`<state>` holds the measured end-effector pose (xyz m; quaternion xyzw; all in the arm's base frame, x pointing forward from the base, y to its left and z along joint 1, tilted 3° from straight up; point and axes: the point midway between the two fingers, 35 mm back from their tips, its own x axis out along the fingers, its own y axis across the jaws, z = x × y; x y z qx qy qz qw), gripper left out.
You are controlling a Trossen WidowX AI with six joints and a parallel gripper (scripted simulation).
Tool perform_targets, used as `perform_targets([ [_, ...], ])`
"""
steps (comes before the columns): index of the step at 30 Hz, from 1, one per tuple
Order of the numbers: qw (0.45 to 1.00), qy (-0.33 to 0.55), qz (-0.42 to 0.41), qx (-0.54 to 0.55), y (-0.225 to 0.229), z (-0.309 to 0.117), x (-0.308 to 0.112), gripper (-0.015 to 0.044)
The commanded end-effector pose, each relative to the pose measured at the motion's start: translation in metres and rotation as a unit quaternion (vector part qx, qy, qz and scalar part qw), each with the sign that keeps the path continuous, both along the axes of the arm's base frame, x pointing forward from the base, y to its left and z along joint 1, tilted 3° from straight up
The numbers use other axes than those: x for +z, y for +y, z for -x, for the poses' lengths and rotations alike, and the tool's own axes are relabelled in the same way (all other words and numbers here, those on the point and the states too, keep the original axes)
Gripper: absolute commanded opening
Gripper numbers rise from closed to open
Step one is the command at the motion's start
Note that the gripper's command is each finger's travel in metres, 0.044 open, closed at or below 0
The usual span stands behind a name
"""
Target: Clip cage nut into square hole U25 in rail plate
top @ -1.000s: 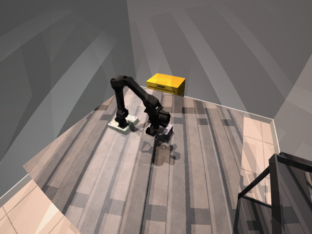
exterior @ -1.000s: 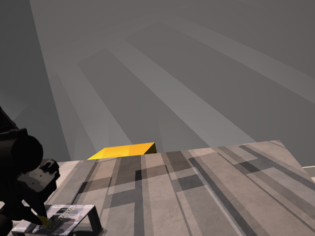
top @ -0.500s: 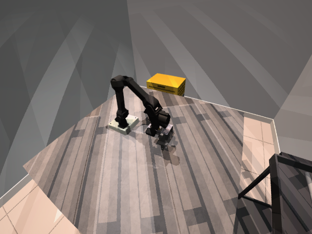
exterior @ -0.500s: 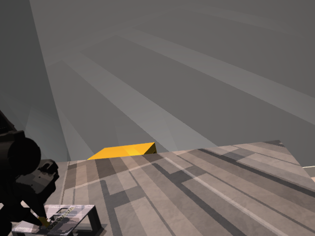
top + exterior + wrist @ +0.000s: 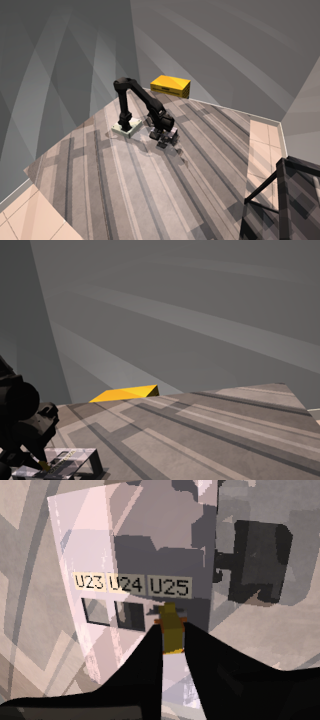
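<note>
the top view looks down from high up, far back. the exterior sits lower and closer, facing the wall; both see the yellow box (image 5: 169, 82) (image 5: 126, 393). the wrist looks down close at the plate (image 5: 85, 453) (image 5: 95, 545).
</note>
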<state>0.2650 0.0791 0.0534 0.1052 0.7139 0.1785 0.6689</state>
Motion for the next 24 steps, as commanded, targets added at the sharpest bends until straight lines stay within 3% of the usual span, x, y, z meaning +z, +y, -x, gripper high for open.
perform_targets([
  [1,1.0,-0.001,-0.005,0.001,-0.0001,-0.0003,-0.0001,0.0035],
  [24,1.0,0.001,-0.018,0.001,-0.0029,-0.0005,-0.001,0.0035],
])
